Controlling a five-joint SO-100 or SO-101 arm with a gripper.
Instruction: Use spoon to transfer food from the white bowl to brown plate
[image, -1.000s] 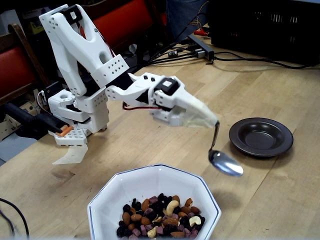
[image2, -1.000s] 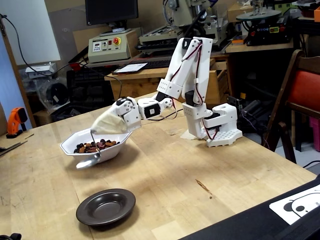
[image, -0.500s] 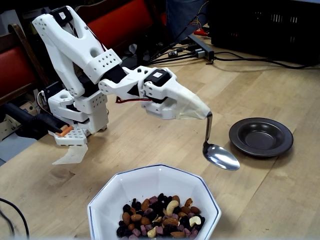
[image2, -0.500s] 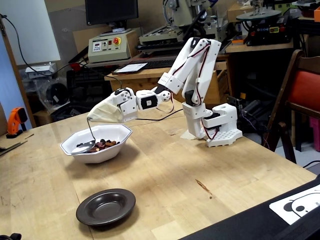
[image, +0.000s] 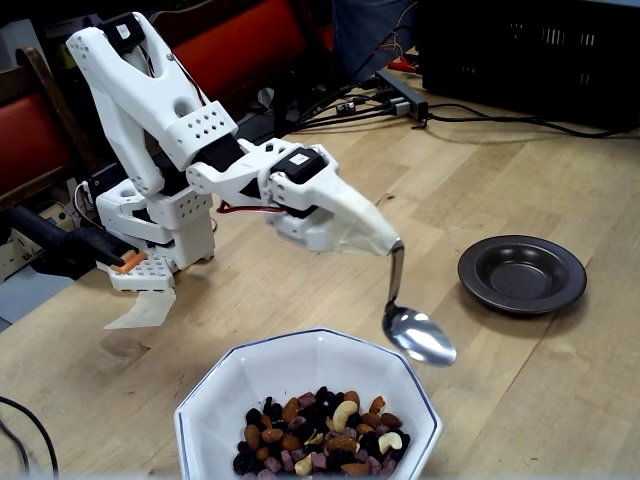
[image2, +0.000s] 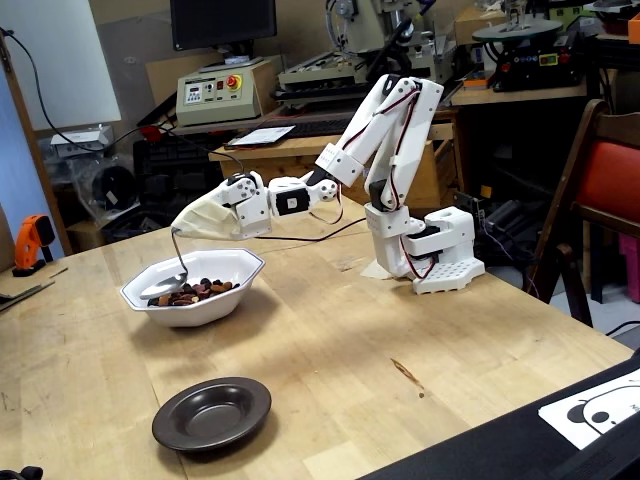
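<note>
- a fixed view shows the spoon (image: 418, 335) shiny and empty, hanging by the white bowl (image: 250, 375) rim, food (image: 322, 432) heaped inside.
- another fixed view puts its scoop low inside that bowl (image2: 235, 290).
- fingers (image: 385, 243) wrapped in tape, clenched on the handle, spoon dangling below.
- brown plate (image2: 212, 413) bare on the tabletop (image2: 400, 330).

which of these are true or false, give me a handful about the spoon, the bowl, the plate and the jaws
1. The spoon is empty. True.
2. The brown plate holds nuts. False: it is bare; all the food sits in the white bowl.
3. The spoon lies flat on the table. False: it hangs from the gripper, its bowl over the white bowl's rim.
4. The jaws are wrapped in pale covering. True.
5. The white bowl is round. False: it is octagonal with a blue rim line.
</note>
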